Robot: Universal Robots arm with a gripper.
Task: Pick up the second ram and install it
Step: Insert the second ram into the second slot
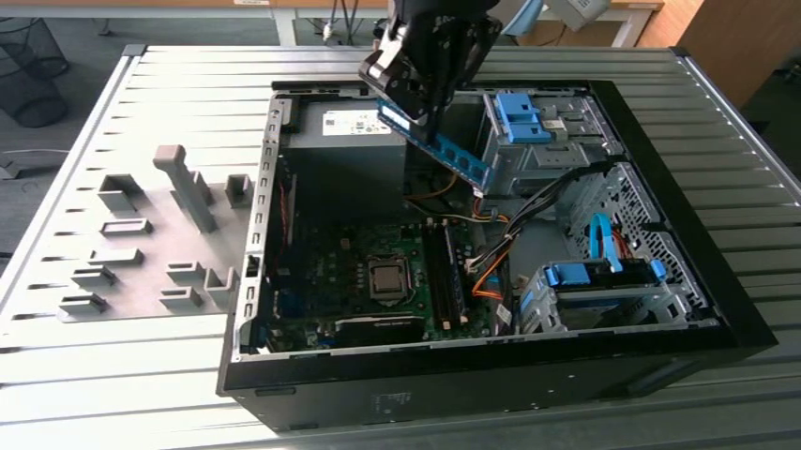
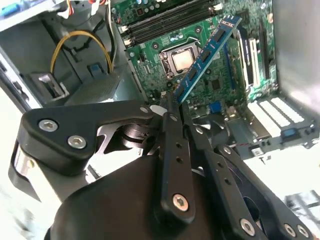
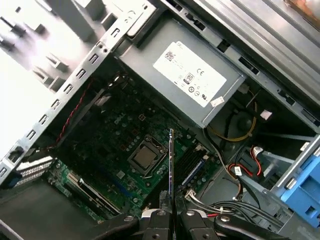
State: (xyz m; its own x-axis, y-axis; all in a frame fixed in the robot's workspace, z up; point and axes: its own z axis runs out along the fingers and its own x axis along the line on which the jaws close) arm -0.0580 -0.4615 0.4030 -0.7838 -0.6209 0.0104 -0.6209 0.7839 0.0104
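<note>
My gripper point(image 1: 411, 114) is shut on the second ram point(image 1: 447, 150), a long blue circuit-board stick with black chips. I hold it near its middle, tilted, in the air above the open computer case point(image 1: 501, 361), in front of the power supply point(image 1: 340, 122). In the second wrist view the ram point(image 2: 205, 52) sticks out from my gripper point(image 2: 169, 100) over the green motherboard point(image 2: 210, 80), near the processor socket point(image 2: 181, 59). The first wrist view shows the ram point(image 3: 171, 170) edge-on, rising from my gripper point(image 3: 170, 216). The long black memory slots point(image 1: 445, 272) lie below, beside the socket point(image 1: 388, 278).
Grey holder blocks point(image 1: 163, 234) stand on the slatted table point(image 1: 126, 394) at the exterior view's left. Inside the case, blue drive caddies point(image 1: 526, 117) point(image 1: 601, 277) and loose cables point(image 1: 494, 267) crowd the right side. Yellow and red wires point(image 3: 240, 135) run beside the power supply point(image 3: 190, 75).
</note>
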